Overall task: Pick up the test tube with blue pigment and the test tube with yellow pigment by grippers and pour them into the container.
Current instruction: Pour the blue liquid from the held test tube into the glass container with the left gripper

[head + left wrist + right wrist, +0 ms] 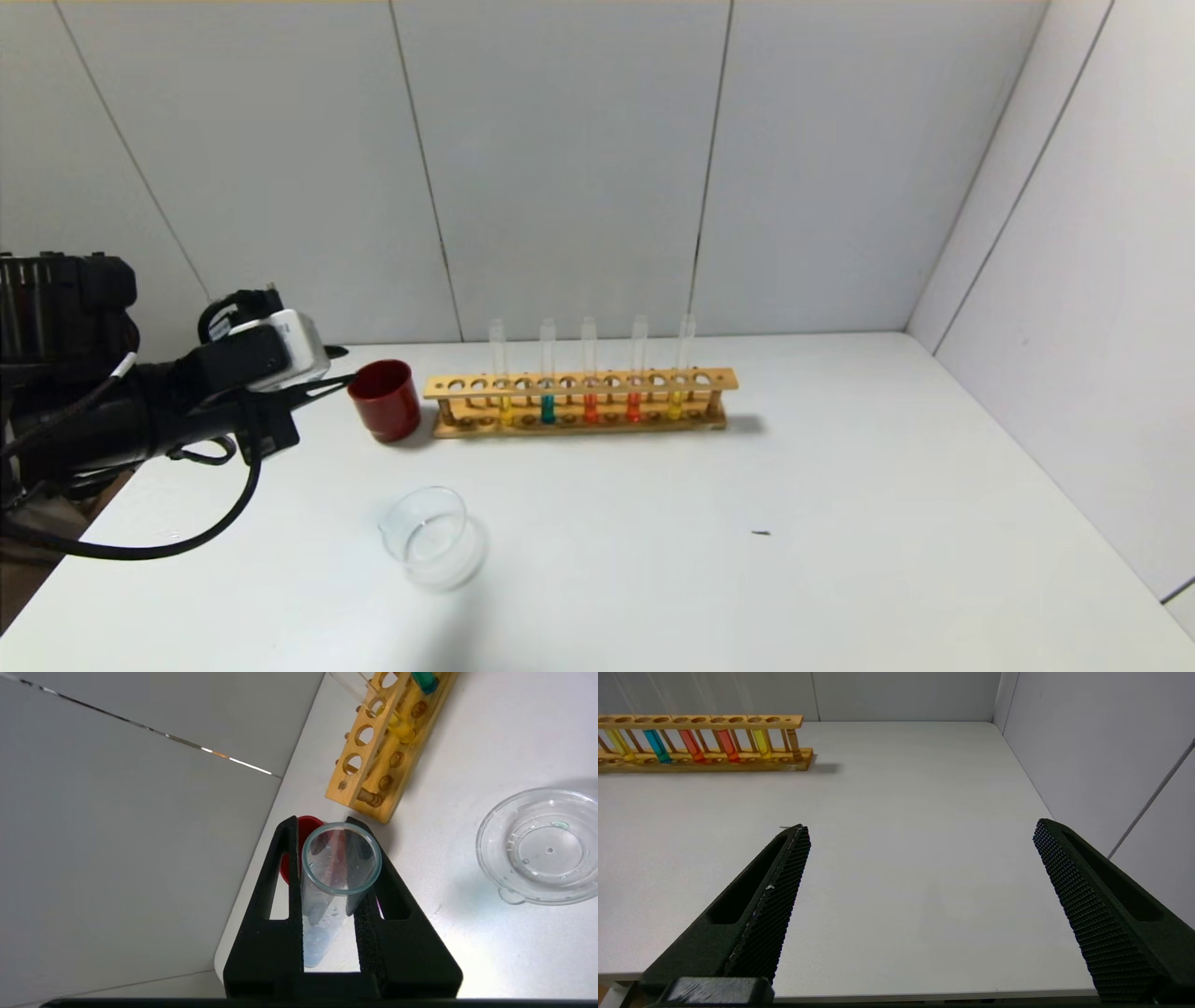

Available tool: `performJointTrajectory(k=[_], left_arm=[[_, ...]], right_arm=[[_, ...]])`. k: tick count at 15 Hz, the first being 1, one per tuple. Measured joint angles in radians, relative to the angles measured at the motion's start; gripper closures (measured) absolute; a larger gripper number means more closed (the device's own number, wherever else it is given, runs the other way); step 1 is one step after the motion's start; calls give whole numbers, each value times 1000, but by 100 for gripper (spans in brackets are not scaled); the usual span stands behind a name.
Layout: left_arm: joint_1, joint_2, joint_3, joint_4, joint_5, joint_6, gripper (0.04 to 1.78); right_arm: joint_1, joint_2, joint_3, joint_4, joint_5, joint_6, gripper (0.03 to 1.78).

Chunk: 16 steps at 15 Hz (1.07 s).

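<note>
In the head view the left tool [338, 382] is nearest. It reaches in high over the tabletop [840, 523], with its tips just beside the red cup [386, 399]. The container [411, 551] sits on the near side of this tool and well apart from it, so carrying something over to pour looks like a short move. Past the cup stands the wooden rack [579, 383], which keeps the other tubes upright and their liquid settled. The test tube with yellow pigment [675, 403] is at the rack's end farthest from the left tool, and a second yellow tube [504, 408] is at the end nearest it.

In the left wrist view the left tool [321, 821] is clenched on the test tube with blue pigment [338, 868], one finger on each side. The open mouth faces the camera and pale blue liquid sits at the bottom. That suggests the tube is held tilted with its mouth higher so nothing spills on the way. The red cup [310, 823] shows just past the tips. The container [481, 858] lies off to one side and shows only droplets, so I judge the pour not yet made.

In the right wrist view the right tool [920, 830] hangs released, its fingers wide apart over bare tabletop. The rack [714, 756] is well beyond it, with the yellow tube [761, 742] at the nearer end. It is probably waiting to take that tube.
</note>
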Motion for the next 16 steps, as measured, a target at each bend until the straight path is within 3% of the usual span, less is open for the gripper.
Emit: performJointTrajectory(k=[10,16], left_arm=[[39,5,228,-274,-43,126,147],[42,144,347,-685,-198,159,147]], right_arm=[[0,0,0,0,0,0,6],[0,0,0,0,0,0,6]])
